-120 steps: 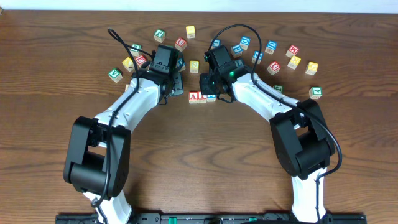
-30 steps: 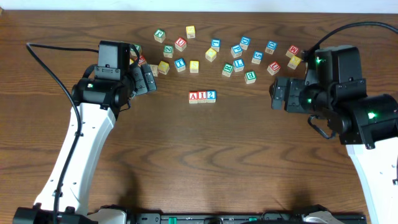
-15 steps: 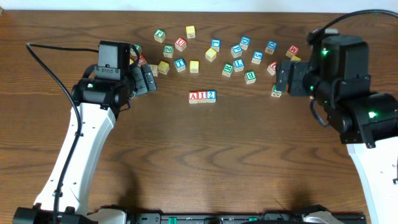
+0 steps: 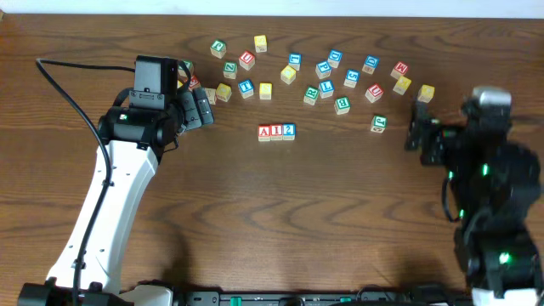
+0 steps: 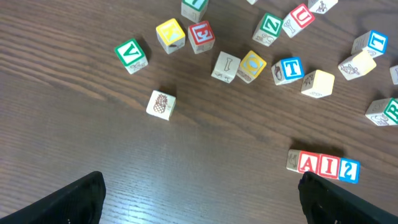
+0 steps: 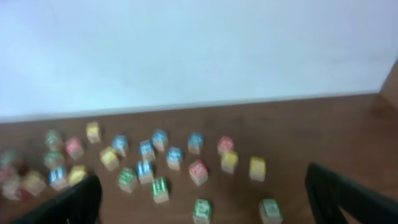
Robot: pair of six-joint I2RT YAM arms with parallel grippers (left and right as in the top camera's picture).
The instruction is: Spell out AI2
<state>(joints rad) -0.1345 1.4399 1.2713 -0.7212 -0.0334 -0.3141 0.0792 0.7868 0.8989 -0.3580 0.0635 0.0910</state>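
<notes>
Three blocks stand side by side in a row at mid-table: a red A, a red I and a blue 2. The left wrist view shows the same row at lower right, A, I and 2. My left gripper hovers left of the row, open and empty, with bare wood between its fingers. My right gripper is far to the right of the row, also open and empty. Its view is blurred, and the row cannot be made out there.
Several loose letter blocks lie scattered along the far side of the table. A green block sits just left of my right gripper. A pineapple block lies apart at the left. A white wall rises behind the table's far edge.
Four seconds ago both grippers were at the row. Over the last second my right arm has pulled back toward the front right, while the left arm has stayed still.
</notes>
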